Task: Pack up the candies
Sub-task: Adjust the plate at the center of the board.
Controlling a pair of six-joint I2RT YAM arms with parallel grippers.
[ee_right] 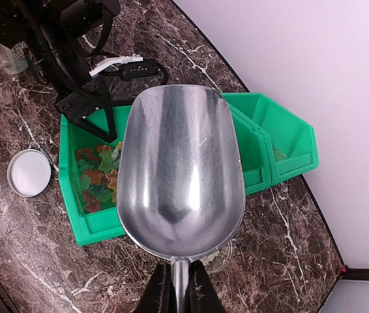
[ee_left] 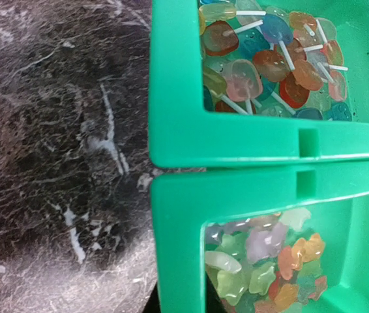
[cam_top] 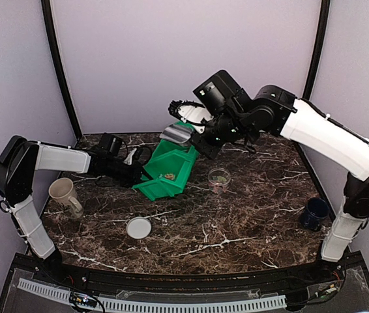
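Note:
The candies (ee_right: 96,176) are small sweets in orange, green and gold, lying in one end compartment of a tilted green bin (cam_top: 188,163). They show close up in the left wrist view (ee_left: 263,267), beside a compartment of lollipops (ee_left: 269,59). My left gripper (cam_top: 137,173) is shut on the bin's wall (ee_left: 184,248), with only its dark fingertips showing at the frame's bottom. My right gripper (ee_right: 180,290) is shut on the handle of an empty metal scoop (ee_right: 181,169), held above the bin (cam_top: 177,135). A clear cup (cam_top: 219,179) right of the bin holds a few candies.
A white lid (cam_top: 139,227) lies in front of the bin. A beige mug (cam_top: 64,193) stands at the left and a dark blue mug (cam_top: 315,212) at the right. The bin's other compartment (ee_right: 282,140) holds lollipops. The back wall is close behind.

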